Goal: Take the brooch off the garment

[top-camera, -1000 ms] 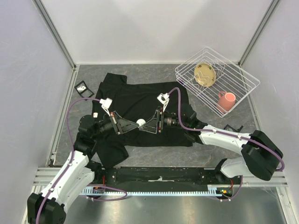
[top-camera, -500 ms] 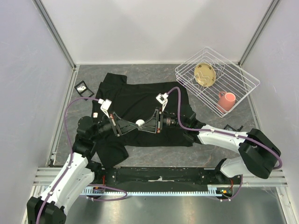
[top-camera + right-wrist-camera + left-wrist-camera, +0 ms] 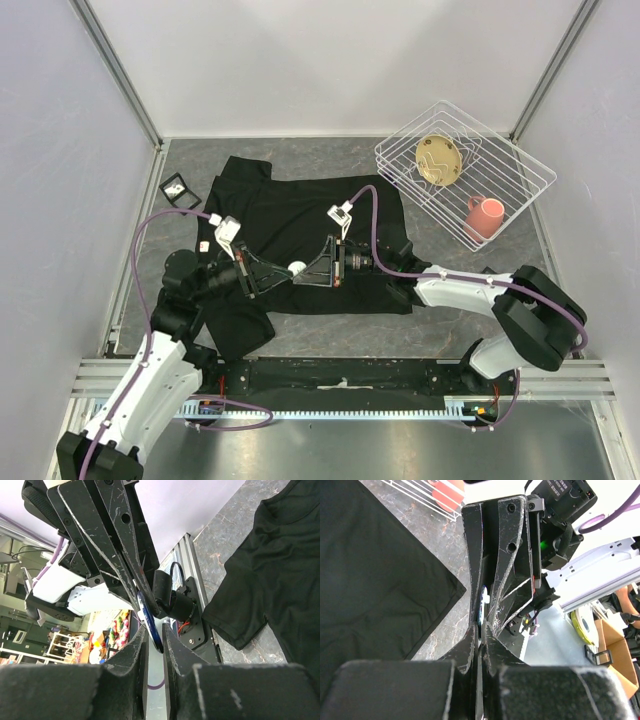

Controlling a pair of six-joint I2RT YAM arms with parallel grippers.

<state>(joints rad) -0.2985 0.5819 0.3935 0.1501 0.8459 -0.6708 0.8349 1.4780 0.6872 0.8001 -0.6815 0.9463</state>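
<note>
On the grey surface (image 3: 330, 335), you have the garment (image 3: 300, 215) spread out nearly flat, a plain black short-sleeved T-shirt. Above the shirt your left claw (image 3: 287, 277) is pressed fully closed; you cannot tell what, if anything, it pinches. Just at its tips sits the brooch (image 3: 297, 267), a small round disc, white with a blue rim. Your right claw (image 3: 301, 279) meets it from the other side, fingers narrowly apart either side of the disc; whether they grip it is unclear.
</note>
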